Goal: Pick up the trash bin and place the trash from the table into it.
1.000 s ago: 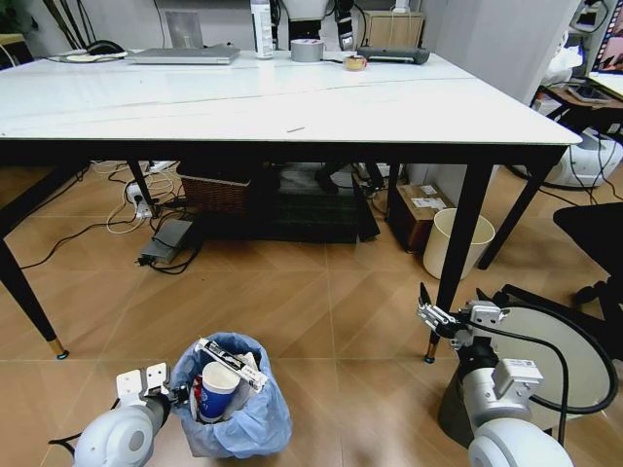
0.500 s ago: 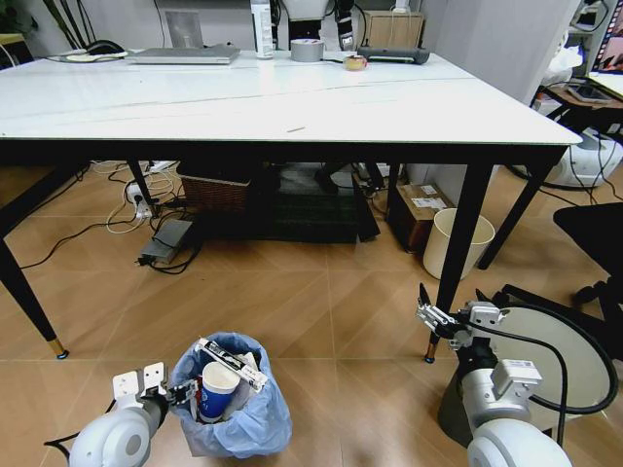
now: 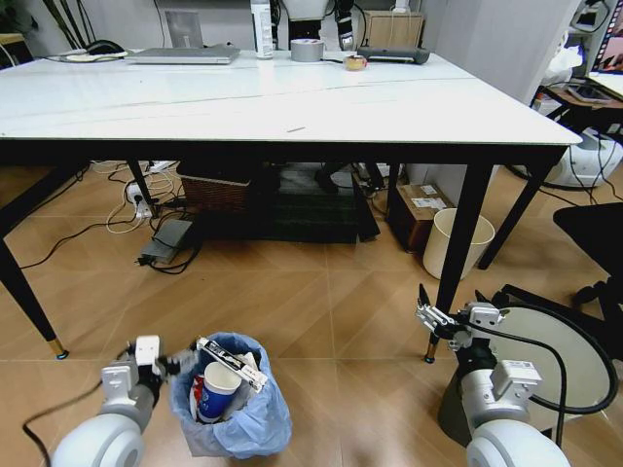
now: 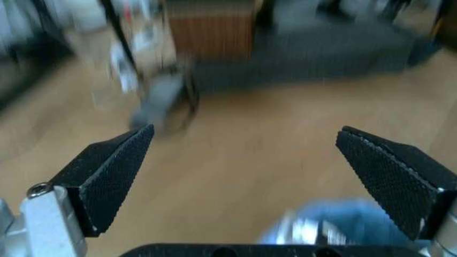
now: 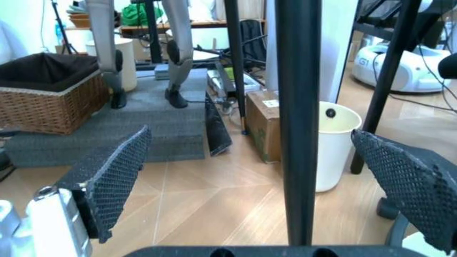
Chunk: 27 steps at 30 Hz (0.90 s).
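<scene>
The left gripper [image 3: 167, 363] has its jaws spread wide, and nothing is between them. In the left wrist view the two black pads [image 4: 107, 174] stand far apart, with wooden floor between them and a bit of blue bag at the lower edge. Compared with a second ago, this gripper has come away from the rim of the trash bin [image 3: 237, 413]; it now sits just beside the bin, on the robot's left, and the arm has swung outward. The bin stands on the floor [image 3: 321, 321] in front of the table [image 3: 273, 107], not lifted. Inside its light-blue bag are a blue paper cup [image 3: 217, 388] and a flat wrapper [image 3: 231, 361], with something red beside the cup.

The right gripper [image 3: 425, 313] is also wide open, low by the black table leg [image 3: 460, 243], and has not moved.

I judge that the trash is already in the bin and the left arm is releasing it, so the task looks near its end. The near part of the tabletop carries no litter.
</scene>
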Available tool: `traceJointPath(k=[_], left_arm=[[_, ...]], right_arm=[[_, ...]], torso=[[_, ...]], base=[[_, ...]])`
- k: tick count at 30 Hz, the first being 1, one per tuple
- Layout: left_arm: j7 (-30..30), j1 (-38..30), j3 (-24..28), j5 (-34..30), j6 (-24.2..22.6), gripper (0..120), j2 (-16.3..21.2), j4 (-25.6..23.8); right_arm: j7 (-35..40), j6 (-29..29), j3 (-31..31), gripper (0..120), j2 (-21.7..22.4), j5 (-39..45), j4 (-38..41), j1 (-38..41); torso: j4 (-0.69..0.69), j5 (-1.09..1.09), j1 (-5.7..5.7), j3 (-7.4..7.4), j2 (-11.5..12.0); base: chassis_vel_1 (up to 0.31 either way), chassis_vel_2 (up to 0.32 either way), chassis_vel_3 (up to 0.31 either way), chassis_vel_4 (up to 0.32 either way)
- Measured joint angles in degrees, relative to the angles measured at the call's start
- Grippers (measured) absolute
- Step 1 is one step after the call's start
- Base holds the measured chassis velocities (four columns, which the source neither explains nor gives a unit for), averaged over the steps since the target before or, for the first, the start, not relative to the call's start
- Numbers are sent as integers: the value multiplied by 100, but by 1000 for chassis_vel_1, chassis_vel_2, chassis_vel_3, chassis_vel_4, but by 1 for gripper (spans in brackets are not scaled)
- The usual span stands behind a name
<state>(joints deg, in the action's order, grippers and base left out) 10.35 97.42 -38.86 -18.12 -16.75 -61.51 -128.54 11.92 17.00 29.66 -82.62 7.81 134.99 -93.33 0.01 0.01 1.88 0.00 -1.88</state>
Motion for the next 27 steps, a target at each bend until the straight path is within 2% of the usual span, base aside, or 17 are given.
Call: traceJointPath(k=[4,9,17,27], left_arm=[[-49,133,-132,156,161,100,-42,-371],[-49,119,-199,197,158,100,-52,-516],[-132,-104,-180,232,382,100,29,-387],[12,-57,-225,229,409,100,-13,-486]], right_arm=[[68,40,-32,100,-82,0,126,-11],[55,-38,-209,100,-169,0,129,-2],[-135,-386,-535,100,-258,-35,-337,237],[-90,-316,-683,100,-334,-110,-422,318]], torso=[[0,0,0,0,0],[0,-1,0,0,0],[0,-1,0,0,0],[0,-1,0,0,0]], base=[[0,0,0,0],[0,0,0,0],[0,0,0,0],[0,0,0,0]])
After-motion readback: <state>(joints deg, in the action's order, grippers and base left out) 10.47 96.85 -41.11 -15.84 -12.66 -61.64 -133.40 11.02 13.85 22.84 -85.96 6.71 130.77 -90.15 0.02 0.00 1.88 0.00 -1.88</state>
